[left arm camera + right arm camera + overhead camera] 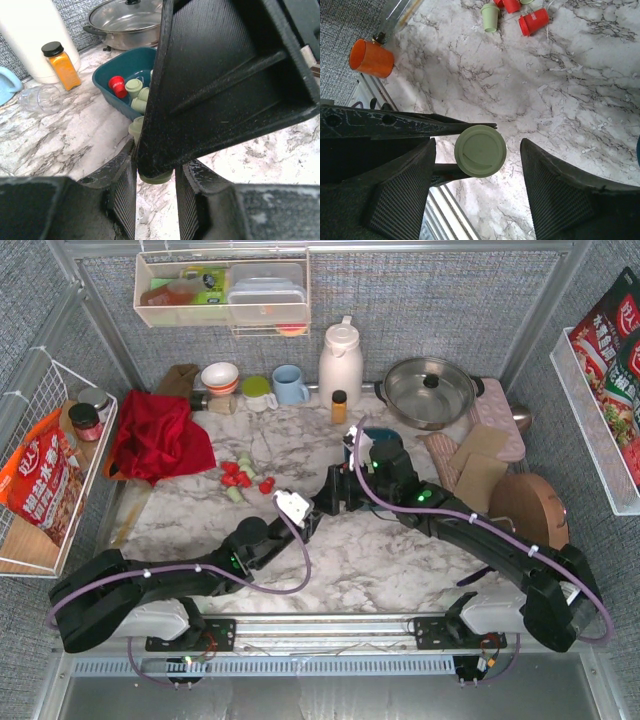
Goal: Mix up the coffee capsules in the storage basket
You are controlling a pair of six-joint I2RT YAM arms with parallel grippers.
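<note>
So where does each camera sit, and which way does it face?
Top external: fixed above and behind the arms, looking down on the marble table; the left arm and right arm show, bases at the bottom.
Left wrist: on the left arm, facing the teal basket past the left fingers.
Right wrist: on the right arm, looking down at the table between the right fingers.
Shared: both wrist views show the mint green capsule that the left gripper holds.

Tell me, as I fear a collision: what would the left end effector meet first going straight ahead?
Probably a finger of the right end effector, just beyond the green capsule that the left end effector holds; the basket lies farther on.
</note>
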